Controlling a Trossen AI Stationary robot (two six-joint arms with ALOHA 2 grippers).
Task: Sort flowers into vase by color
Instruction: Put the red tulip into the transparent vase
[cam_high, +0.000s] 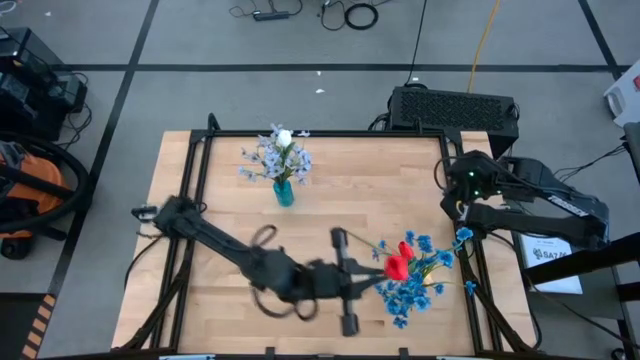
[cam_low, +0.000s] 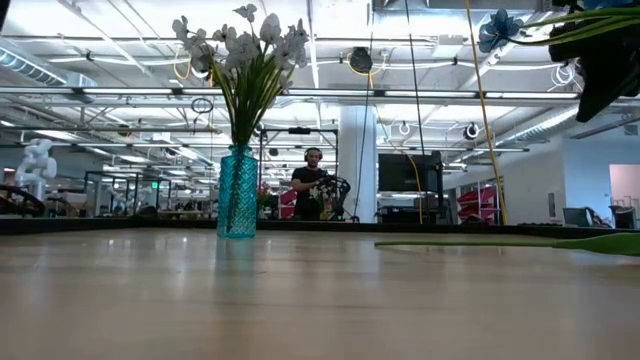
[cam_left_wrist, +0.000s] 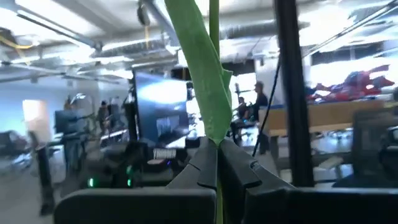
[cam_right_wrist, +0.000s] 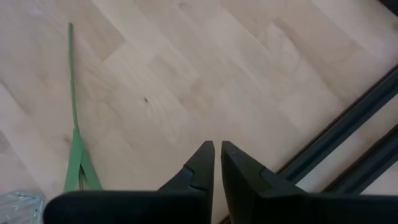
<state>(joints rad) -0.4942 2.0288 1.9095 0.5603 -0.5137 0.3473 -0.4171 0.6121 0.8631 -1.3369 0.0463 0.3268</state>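
Counted two arms, two vases of flowers.

Found the left gripper (cam_high: 362, 278) toward the front edge of the surface (cam_high: 230, 310), reaching in from the left and raised. Saw its jaws closed tight on one green stem (cam_left_wrist: 213, 74) with a broad leaf. Could not see that stem's bloom from the wrist.

Logged the clear glass vase of flowers (cam_high: 415, 275) just right of that gripper, close to the front right corner. Made out red tulip (cam_high: 398, 265) heads in a single patch, count uncertain. Could not count the bright blue sprays (cam_high: 405, 298) around them, too tangled. Noted one blue bloom (cam_high: 464, 235) apart at the bunch's far side, near the right edge.

Placed the right gripper (cam_high: 462, 200) at the right edge, farther back, over bare wood beside a dark frame rail (cam_right_wrist: 348, 134). Saw its jaws (cam_right_wrist: 216, 146) drawn to a thin slit, holding nothing. Spotted one loose stem (cam_right_wrist: 73, 124) lying flat nearby.

Found the other vase (cam_high: 284, 192), teal, upright, left of centre toward the far edge, well apart from the clear one. Counted one white bud (cam_high: 284, 138) among its pale blue-white sprays (cam_high: 262, 160).

Noted bare wood between the two vases, and across the left half under the left arm.

Glimpsed one person (cam_low: 313, 185) in the room beyond.
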